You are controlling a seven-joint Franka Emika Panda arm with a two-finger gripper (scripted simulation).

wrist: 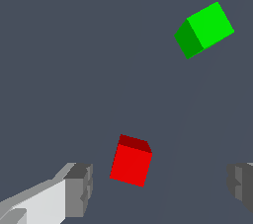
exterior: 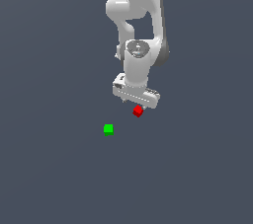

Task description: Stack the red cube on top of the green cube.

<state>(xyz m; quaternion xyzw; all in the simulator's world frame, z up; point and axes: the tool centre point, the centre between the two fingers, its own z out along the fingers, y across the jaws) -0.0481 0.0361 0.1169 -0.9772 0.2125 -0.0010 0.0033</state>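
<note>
The red cube [wrist: 130, 163] is sitting on the dark surface [exterior: 54, 168], between the spread fingers [wrist: 79, 188] in the wrist view but nearer one of them and touching neither. The jaws are standing released, gripping nothing. The gripper [exterior: 136, 103] is hanging just above the red cube. The green cube [exterior: 108, 129] is lying near the red cube, toward the exterior view's left, apart from it.

red cube [wrist: 130, 165] between spread fingers [wrist: 79, 190], green cube [wrist: 204, 29] apart
</note>
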